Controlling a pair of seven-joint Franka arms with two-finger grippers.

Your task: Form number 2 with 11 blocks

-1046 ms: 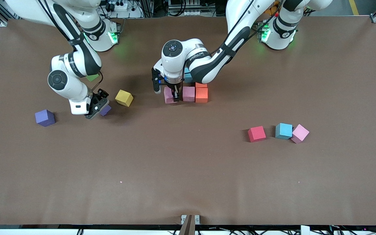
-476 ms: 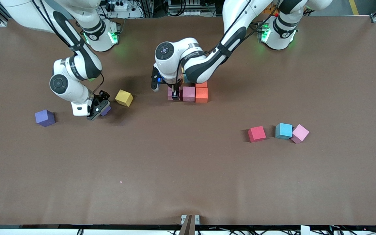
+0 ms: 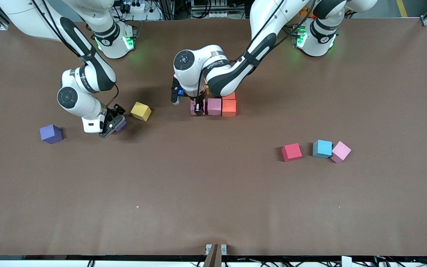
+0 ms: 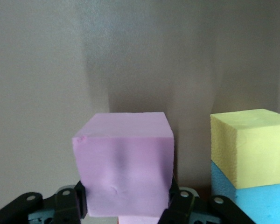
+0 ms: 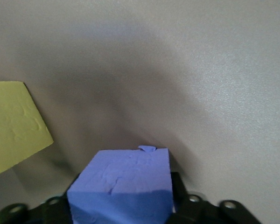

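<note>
The left gripper [image 3: 198,108] has its jaws clamped on a matte pink foam cube [image 4: 124,163], seating it beside the half-built number 2 [image 3: 221,105] mid-table. The right gripper [image 3: 111,122] is closing on a purple cube [image 5: 121,189] near the yellow cube [image 3: 141,111], probably as the next piece.

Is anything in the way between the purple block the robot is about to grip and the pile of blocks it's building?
Yes: the loose yellow block sits between the right end effector's purple block and the cluster's pink block.
</note>
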